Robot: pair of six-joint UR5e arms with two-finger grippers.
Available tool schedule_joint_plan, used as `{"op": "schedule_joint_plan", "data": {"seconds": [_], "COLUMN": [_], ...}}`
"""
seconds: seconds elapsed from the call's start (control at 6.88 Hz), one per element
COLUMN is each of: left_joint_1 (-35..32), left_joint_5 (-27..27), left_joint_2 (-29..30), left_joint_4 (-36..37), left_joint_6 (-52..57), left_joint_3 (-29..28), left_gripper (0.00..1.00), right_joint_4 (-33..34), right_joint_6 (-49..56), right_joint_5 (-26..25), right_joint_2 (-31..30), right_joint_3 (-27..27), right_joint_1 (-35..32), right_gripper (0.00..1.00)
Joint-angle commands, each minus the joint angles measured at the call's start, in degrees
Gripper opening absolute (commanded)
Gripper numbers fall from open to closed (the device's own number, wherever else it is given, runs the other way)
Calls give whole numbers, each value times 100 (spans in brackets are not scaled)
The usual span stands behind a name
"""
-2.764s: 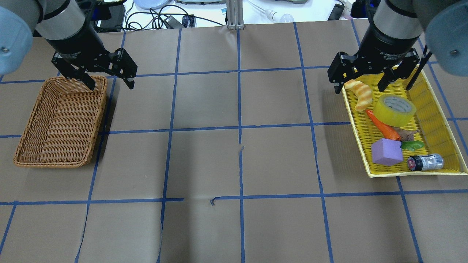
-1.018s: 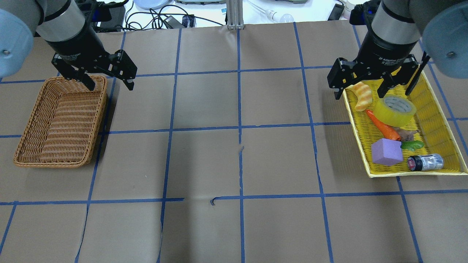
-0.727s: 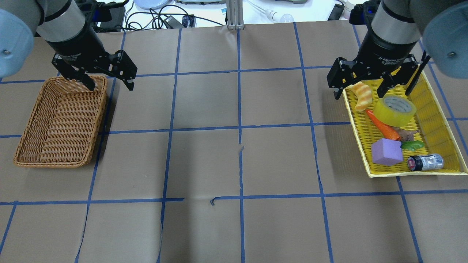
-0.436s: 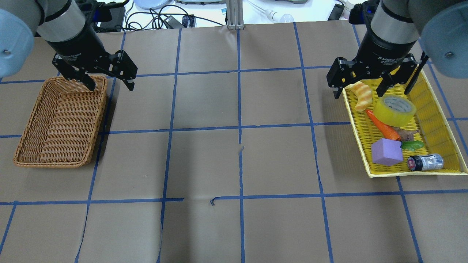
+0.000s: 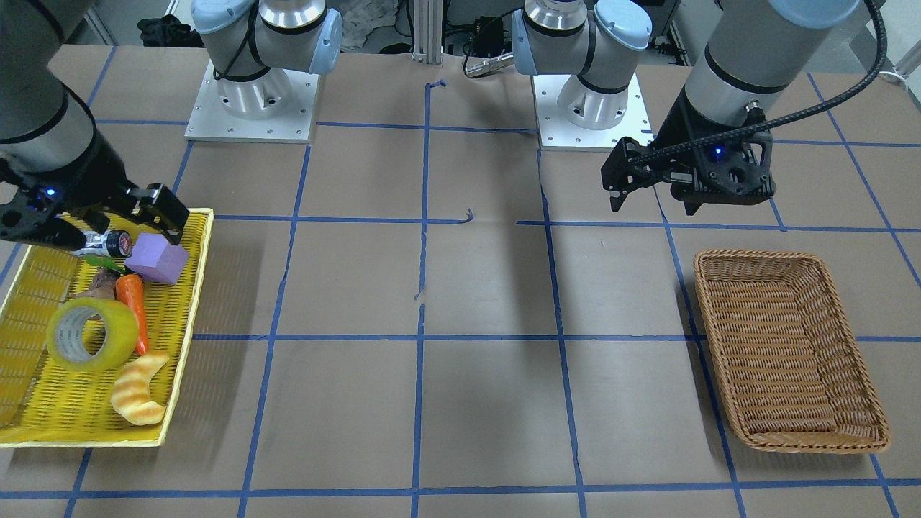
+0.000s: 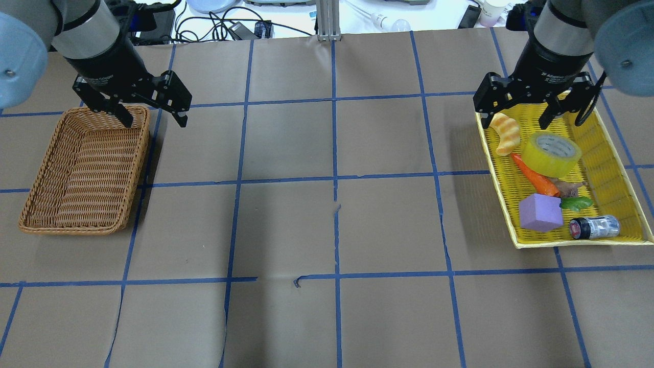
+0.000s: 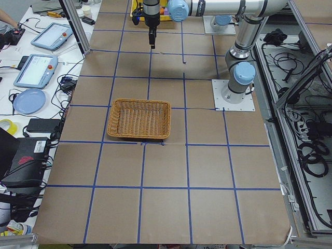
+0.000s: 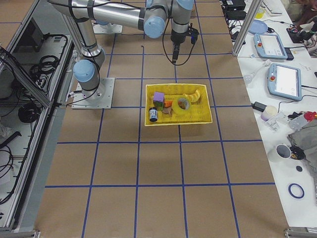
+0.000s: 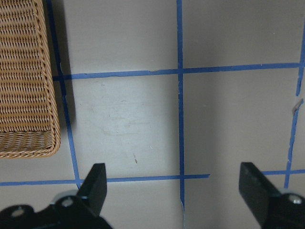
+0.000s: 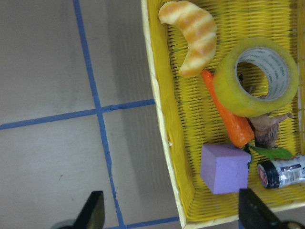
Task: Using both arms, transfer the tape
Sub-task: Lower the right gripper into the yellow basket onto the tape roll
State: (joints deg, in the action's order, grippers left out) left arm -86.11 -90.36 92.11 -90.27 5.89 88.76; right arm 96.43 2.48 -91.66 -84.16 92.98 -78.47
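Tape [image 6: 552, 153] lies in the yellow tray [image 6: 613, 174] at the table's [image 6: 286, 230] right side. It is tilted with the core opening facing up, just beside the croissant toy [image 6: 503, 134], and its lower edge rests against the carrot [image 6: 535, 176]. A purple block [image 6: 540, 212] and a small jar [image 6: 595, 227] sit at the tray's other end, apart from the tape. Right gripper [image 6: 513, 116] hangs over the croissant end of the tray, jaws spread wide, nothing between them, clear of the tape. Left gripper [image 6: 155, 120] hangs above bare table beside the wicker basket [image 6: 84, 174], jaws likewise spread and empty. Its wrist view shows bare table paper between the fingers, with the basket at the left edge.
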Motion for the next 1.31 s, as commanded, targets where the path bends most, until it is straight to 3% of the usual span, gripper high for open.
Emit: {"op": "schedule_joint_plan", "data": {"seconds": [0.0, 0.58, 1.16], "left_joint_1": [15, 33, 33], "left_joint_5": [19, 28, 36], "left_joint_2": [0, 0, 0], "left_joint_4": [0, 0, -9], "left_joint_6": [0, 18, 18], "left_joint_3": [1, 1, 10], "left_gripper": [100, 100, 100], "right_joint_4": [1047, 2177, 1519], "right_joint_6": [435, 1220, 1000], "right_joint_5": [43, 78, -45], "right_joint_2": [687, 1840, 1895], "right_joint_3": [71, 300, 317], "right_joint_1": [480, 851, 860], "right_gripper": [100, 100, 95]}}
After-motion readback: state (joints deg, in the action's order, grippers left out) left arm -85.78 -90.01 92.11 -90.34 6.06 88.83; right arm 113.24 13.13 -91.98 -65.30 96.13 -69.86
